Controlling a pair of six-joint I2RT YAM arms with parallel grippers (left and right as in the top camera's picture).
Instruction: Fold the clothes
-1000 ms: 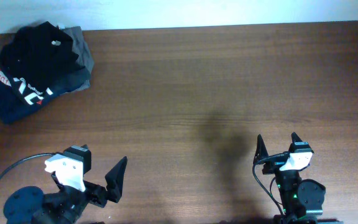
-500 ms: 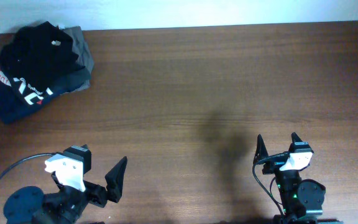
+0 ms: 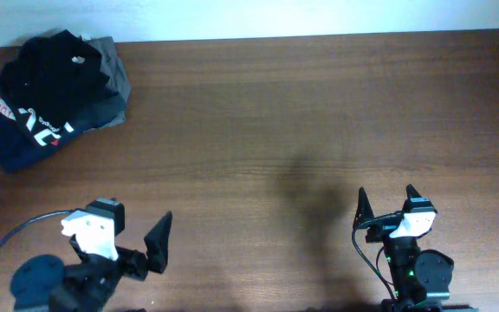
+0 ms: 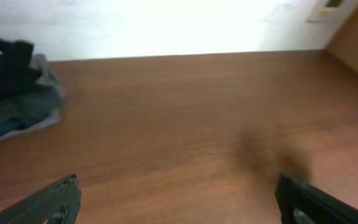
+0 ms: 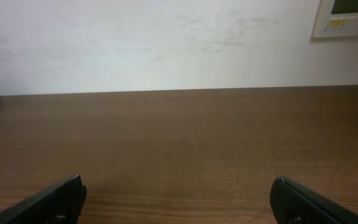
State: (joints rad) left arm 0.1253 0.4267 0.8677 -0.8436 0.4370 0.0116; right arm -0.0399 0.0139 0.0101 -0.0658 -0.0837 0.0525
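Black T-shirt (image 3: 55, 74) lies crumpled on top of a small pile of clothes at the far left corner of the table (image 3: 275, 113), close to the far edge. A small white mark (image 3: 77, 60) shows on its upper side. Under it, a grey garment (image 3: 116, 87) sticks out on the right side of the pile. A dark garment (image 3: 16, 149) with white lettering and a touch of red sticks out on the near left side. All three touch, with the shirt uppermost. The shirt is bunched, not spread flat; no fold done yet. Left gripper (image 4: 179, 202) sits at the near left edge of the table, jaws spread wide and empty, with only bare wood in the gap in the left wrist view. It is well apart from the pile, which shows in that view at the far left, black cloth over grey. The left wrist picture is slightly blurred. Right gripper (image 3: 386, 194) sits at the near right edge, fingers pointing towards the far side, jaws likewise wide apart and empty. The right wrist view shows bare tabletop between the two fingertips (image 5: 61, 196) and a pale wall (image 5: 166, 43) beyond, with a small wall panel (image 5: 347, 15) at upper right. The right gripper is well apart from the clothes, across the table from them. A faint dark shadow (image 3: 306, 178) lies on the wood at mid-table, nearer the right arm. Neither gripper touches any cloth.
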